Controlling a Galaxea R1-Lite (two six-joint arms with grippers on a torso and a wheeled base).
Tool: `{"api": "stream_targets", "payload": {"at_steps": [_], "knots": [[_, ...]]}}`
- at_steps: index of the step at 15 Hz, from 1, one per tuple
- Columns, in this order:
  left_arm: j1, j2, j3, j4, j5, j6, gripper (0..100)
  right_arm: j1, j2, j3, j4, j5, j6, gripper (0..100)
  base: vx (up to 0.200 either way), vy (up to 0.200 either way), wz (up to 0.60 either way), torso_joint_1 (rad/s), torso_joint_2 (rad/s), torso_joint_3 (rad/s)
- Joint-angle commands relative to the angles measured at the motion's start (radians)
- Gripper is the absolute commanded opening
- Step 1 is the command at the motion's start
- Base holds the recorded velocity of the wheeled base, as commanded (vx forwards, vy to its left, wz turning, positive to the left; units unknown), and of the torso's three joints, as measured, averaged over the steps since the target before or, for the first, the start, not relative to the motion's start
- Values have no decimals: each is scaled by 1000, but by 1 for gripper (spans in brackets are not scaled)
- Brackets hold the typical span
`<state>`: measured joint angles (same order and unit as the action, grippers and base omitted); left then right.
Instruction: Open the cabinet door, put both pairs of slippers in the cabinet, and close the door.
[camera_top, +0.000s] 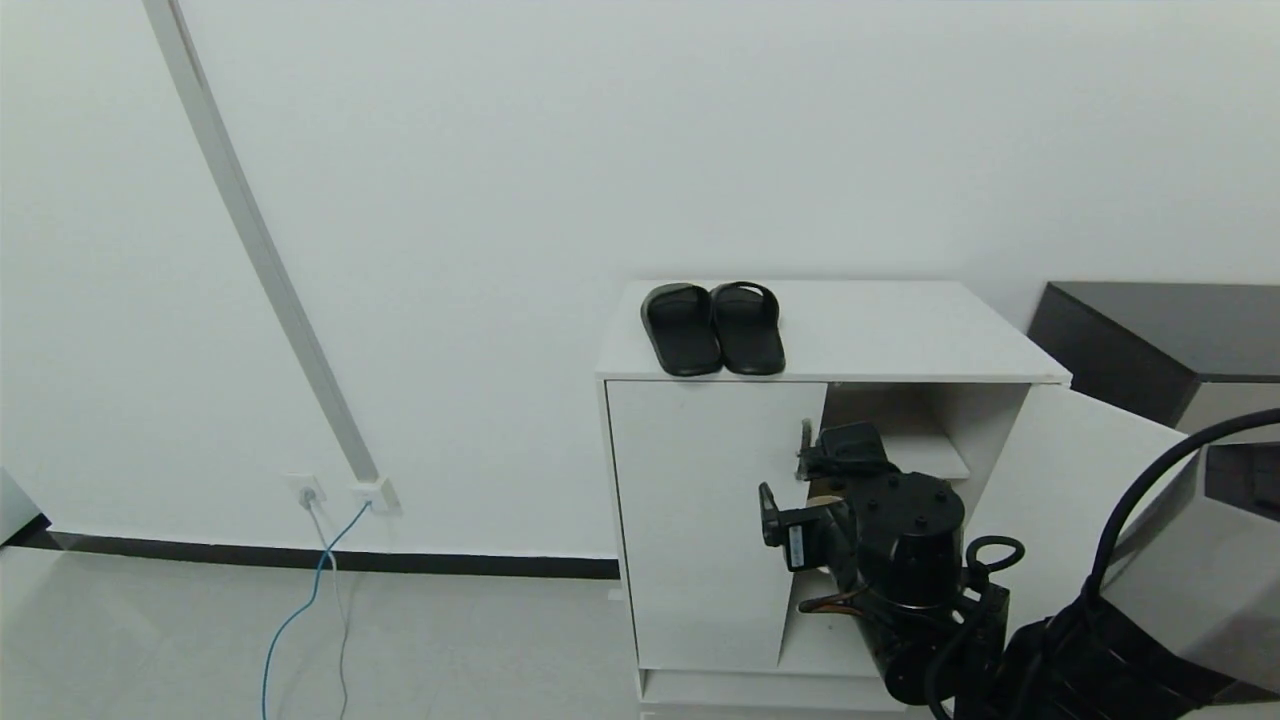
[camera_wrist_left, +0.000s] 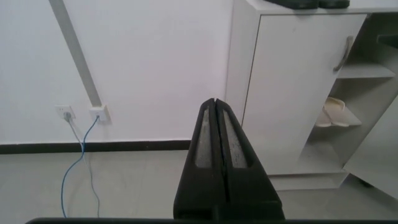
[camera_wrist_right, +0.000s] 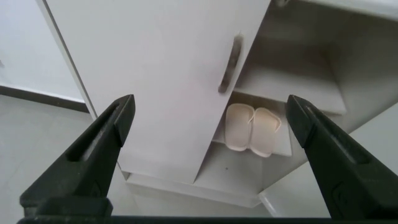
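Note:
A pair of black slippers (camera_top: 712, 328) lies on top of the white cabinet (camera_top: 900, 335), toward its left side. The cabinet's right door (camera_top: 1075, 500) stands swung open; the left door (camera_top: 710, 520) is closed, with its handle (camera_wrist_right: 230, 62) at the inner edge. A cream pair of slippers (camera_wrist_right: 252, 129) rests on a lower shelf inside, also seen as cream slippers (camera_wrist_left: 336, 113) from the left wrist. My right gripper (camera_wrist_right: 210, 102) is open in front of the opening, at mid height (camera_top: 838, 452), holding nothing. My left gripper (camera_wrist_left: 215, 109) is shut and empty, well left of the cabinet.
A dark grey unit (camera_top: 1150, 340) stands right of the cabinet, close behind the open door. Wall sockets (camera_top: 340, 493) with a blue cable (camera_top: 295, 610) and a slanted grey conduit (camera_top: 250, 230) are on the wall to the left. Bare floor lies left of the cabinet.

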<state>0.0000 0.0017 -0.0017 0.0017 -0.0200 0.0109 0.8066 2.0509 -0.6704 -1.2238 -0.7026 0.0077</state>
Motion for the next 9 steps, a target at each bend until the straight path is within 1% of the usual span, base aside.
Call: {"api": "stream_targets", "payload": {"at_steps": [1,6,9], "knots": [[0,1,0,0,0,0,0,0,2,2,-2,0,0,100,0,0,0,246,-574,-325],[0,1,0,0,2,-2,0,0,9,15,-3,3,-2,100,0,0,0,262,-591,-331],[0,1,0,0,0,-2,0,0,6,11,-34,5,-8,100,0,0,0,201,-445,-243]]}}
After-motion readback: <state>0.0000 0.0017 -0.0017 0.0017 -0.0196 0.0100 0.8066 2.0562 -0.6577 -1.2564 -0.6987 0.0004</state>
